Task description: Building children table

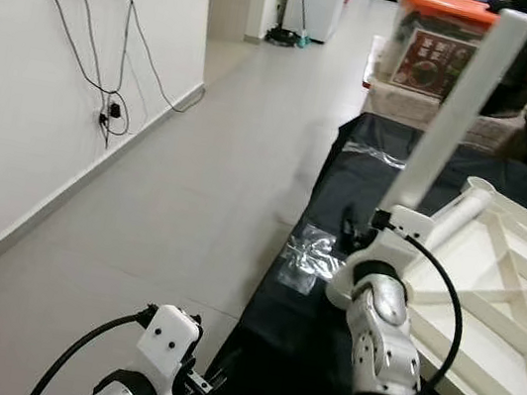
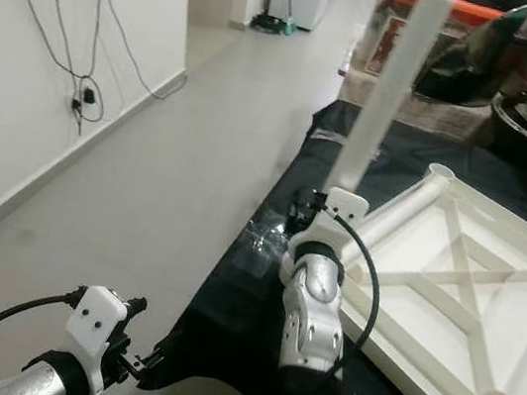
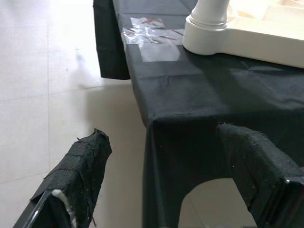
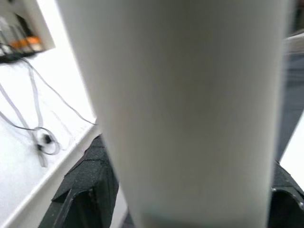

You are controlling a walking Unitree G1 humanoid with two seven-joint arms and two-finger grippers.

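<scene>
The left gripper (image 3: 161, 175) hangs low with its two black fingers (image 3: 78, 173) spread wide apart, and the corner of the black cloth (image 3: 199, 95) is just in front of it. The right gripper (image 4: 175, 190) is open around a white table leg (image 1: 458, 108), which sticks up tall above it, leaning a little. Just to the right of that gripper the white tabletop (image 1: 508, 296) lies upside down on the cloth, with the leg's bottom end at its near corner socket (image 3: 205, 33).
</scene>
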